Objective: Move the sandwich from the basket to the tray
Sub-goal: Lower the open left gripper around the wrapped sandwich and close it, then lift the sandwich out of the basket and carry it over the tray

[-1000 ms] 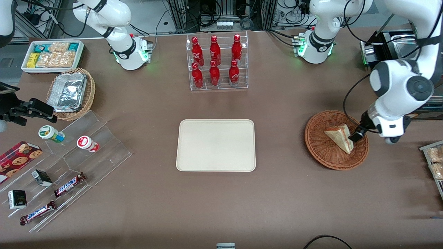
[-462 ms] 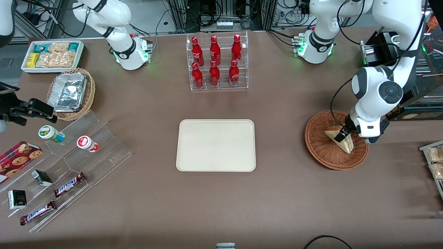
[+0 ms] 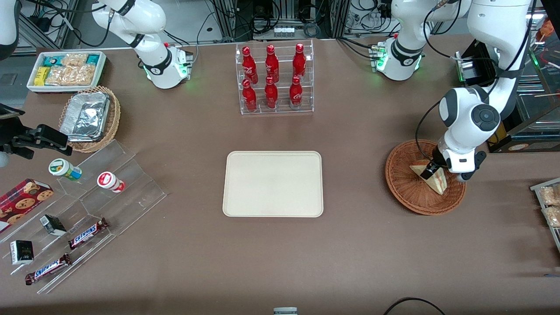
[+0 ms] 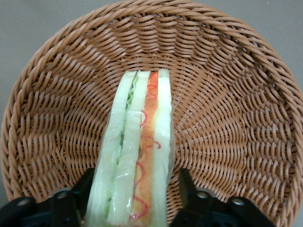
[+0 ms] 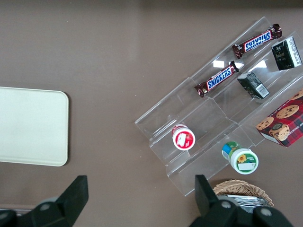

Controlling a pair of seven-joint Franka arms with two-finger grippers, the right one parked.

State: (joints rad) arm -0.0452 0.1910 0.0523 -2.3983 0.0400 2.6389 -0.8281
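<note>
I see the brown table point(image 3: 350, 245) spread out under everything, with the cream tray point(image 3: 273, 183) lying flat near its middle, nearer the front camera than the clear rack of red bottles point(image 3: 274, 78). Toward the working arm's end sits the round reddish-brown basket point(image 3: 404, 183), well apart from the tray. Toward the parked arm's end I make out the stepped clear display point(image 3: 87, 205) with its chocolate bars point(image 3: 87, 233), small cups and a cookie box point(image 3: 22, 201), and beside it the tan basket with foil containers point(image 3: 89, 117) and the white box of snacks point(image 3: 66, 70).

My left arm reaches down into the reddish-brown basket. The sandwich point(image 3: 433, 177) rests in that basket, standing on edge with its layered cut side up; from the wrist camera I see the sandwich point(image 4: 137, 156) showing pale bread, green and orange-red filling, wrapped in clear film.

The gripper point(image 3: 429, 169) is low over the sandwich. In the wrist view the gripper point(image 4: 135, 196) has its black fingers point(image 4: 189, 189) spread, one on each flank of the wedge, close against the wrapper; I cannot tell whether they press on it.
</note>
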